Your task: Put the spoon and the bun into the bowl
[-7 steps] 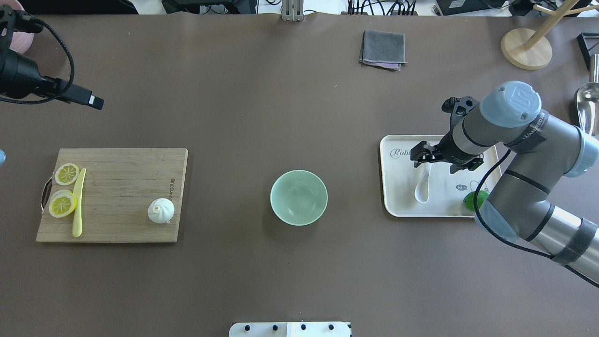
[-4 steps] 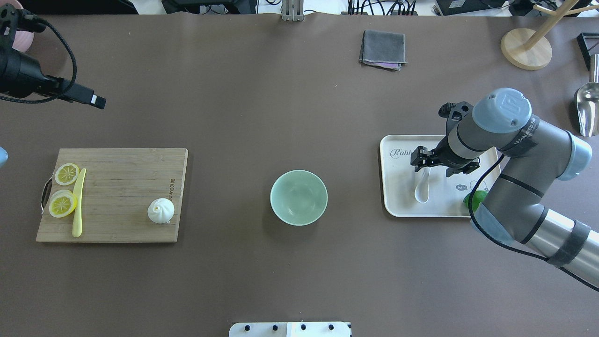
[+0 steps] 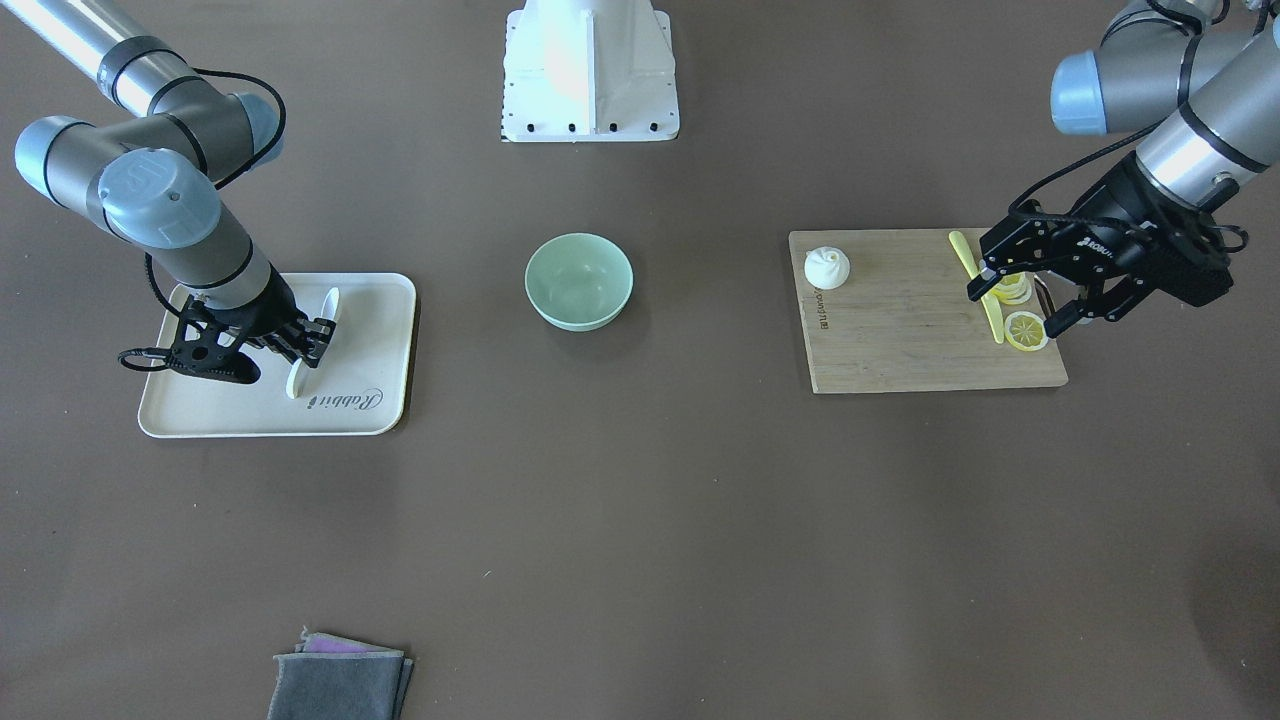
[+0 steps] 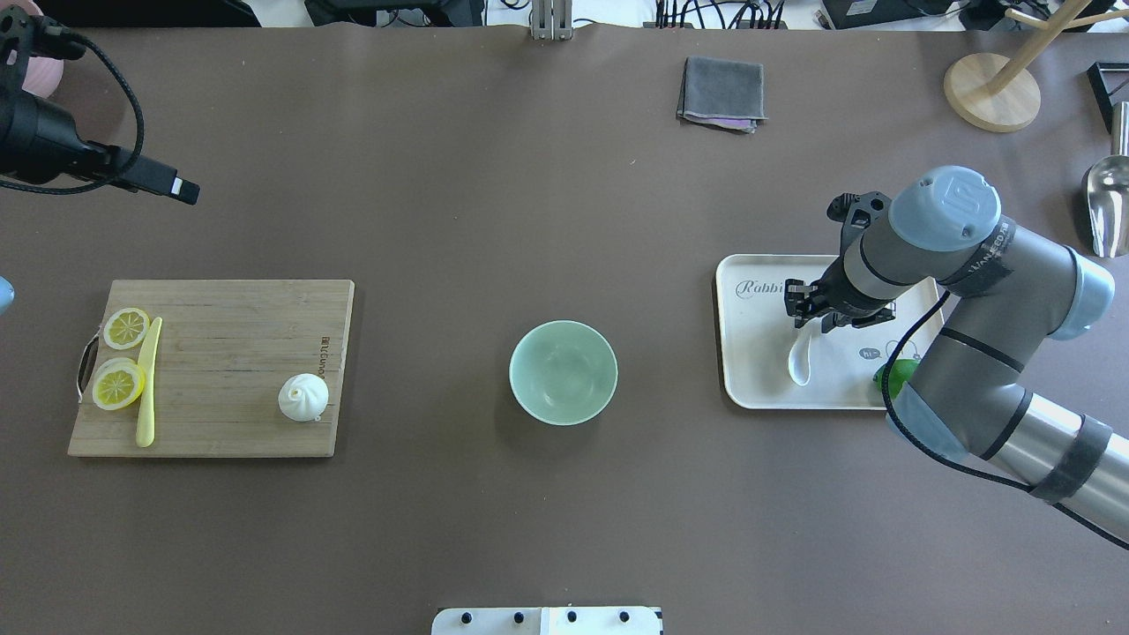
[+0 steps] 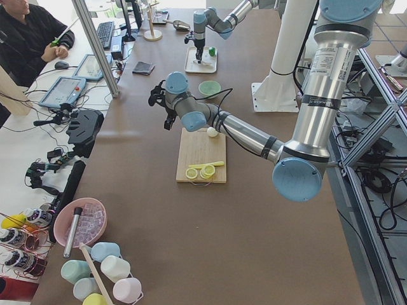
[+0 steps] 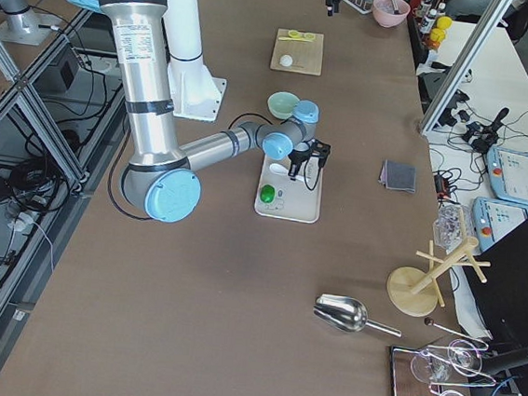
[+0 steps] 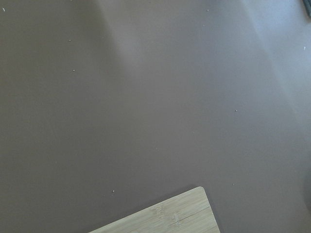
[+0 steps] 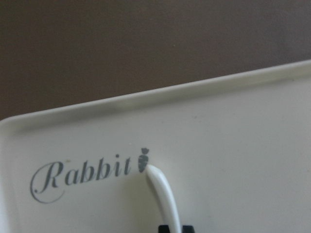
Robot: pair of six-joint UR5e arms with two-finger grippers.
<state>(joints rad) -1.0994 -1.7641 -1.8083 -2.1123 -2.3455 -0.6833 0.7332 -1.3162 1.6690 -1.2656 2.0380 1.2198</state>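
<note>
two grippers show. at the right of the overhead view, the right gripper is clamped on the handle of the spoon, which lies in the tray. the left gripper, jaws spread and holding nothing, hangs over the bare table just beyond the board. the bun sits at the board's lower right corner. the bowl stands at frame centre.

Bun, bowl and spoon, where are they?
bun [image 4: 303,396], overhead view, its pleated top
bowl [image 4: 564,375], overhead view, its bare inside
spoon [image 4: 799,367], overhead view, its scoop
</note>
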